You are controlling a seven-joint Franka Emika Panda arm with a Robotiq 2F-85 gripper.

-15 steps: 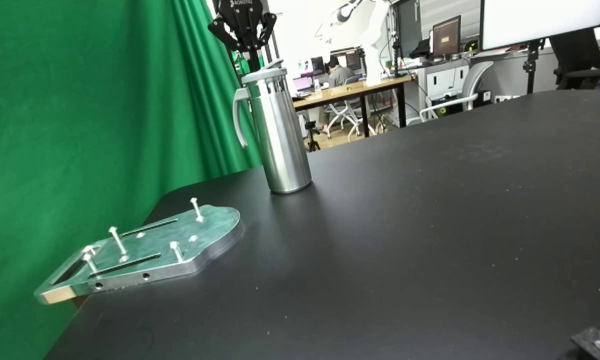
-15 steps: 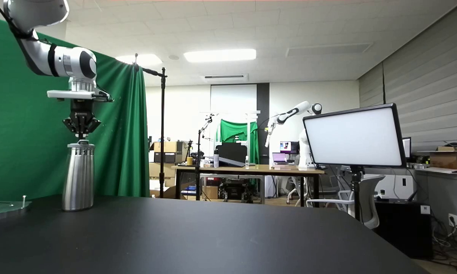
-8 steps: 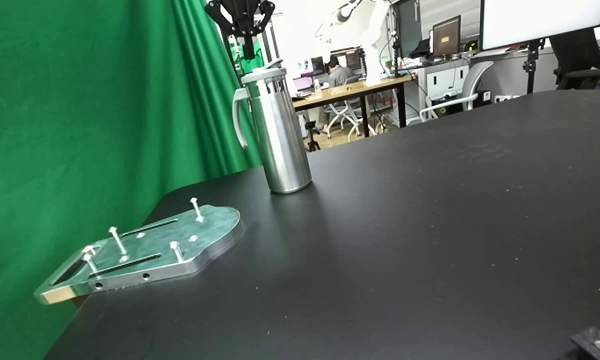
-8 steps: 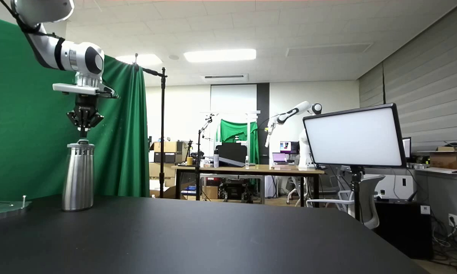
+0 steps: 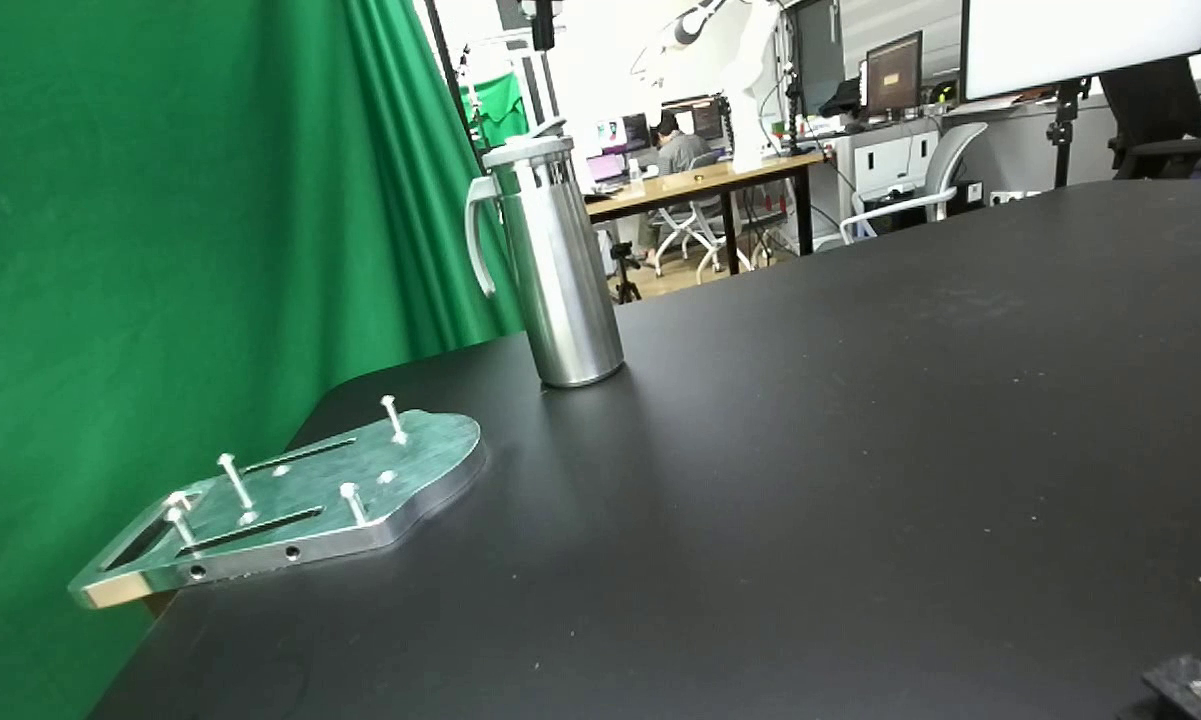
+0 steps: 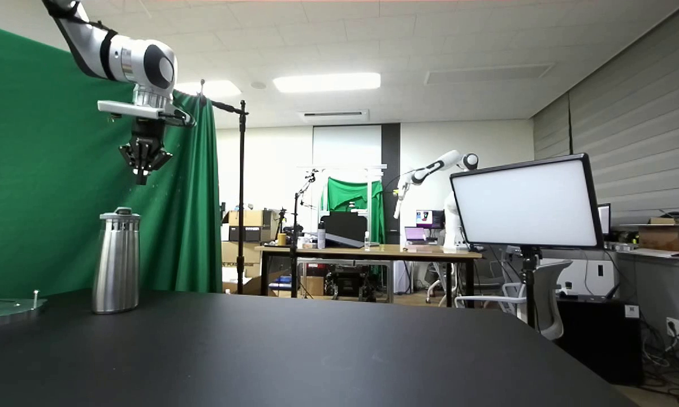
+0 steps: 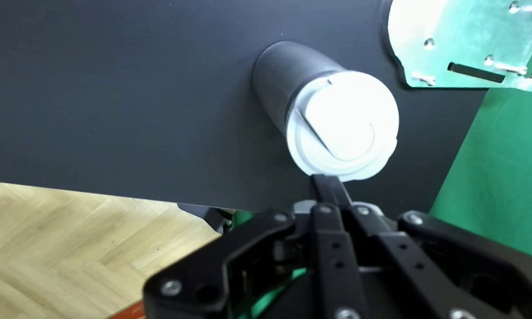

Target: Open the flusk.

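Draped down nine o'clock in both exterior views: green curtain (image 5: 210, 200), hanging in folds beyond a black tabletop (image 5: 810, 450). Set low at eight o'clock in an exterior view: flat silver plate (image 5: 430, 440) with upright metal pegs (image 5: 235, 482), jutting partly past the tabletop's edge. Next along, standing upright on the tabletop at two o'clock from the plate and apart from it: steel flask (image 5: 570, 260), with side handle (image 5: 475, 235) toward nine o'clock and lid (image 5: 528, 150) seated on top. Poised above, at one o'clock from that lid in an exterior view, with a gap between: end effector (image 6: 141, 180), pointing down from a white arm (image 6: 147, 62). Seen from the wrist view: fingers (image 7: 322, 190) lying together side by side, with tips overlapping the lid's rim in line of sight near six o'clock. Farther right, around one o'clock in an exterior view: wooden-topped desk (image 5: 675, 188), seated person (image 5: 678, 152) and second white robot arm (image 5: 750, 75). On toward two o'clock: pale chair (image 5: 948, 165), then big bright panel (image 5: 1085, 45) on a black stand (image 5: 1063, 125). Tucked into the corner at four o'clock, cut off by the edge of view: small dark object (image 5: 1195, 685), too partial to name.
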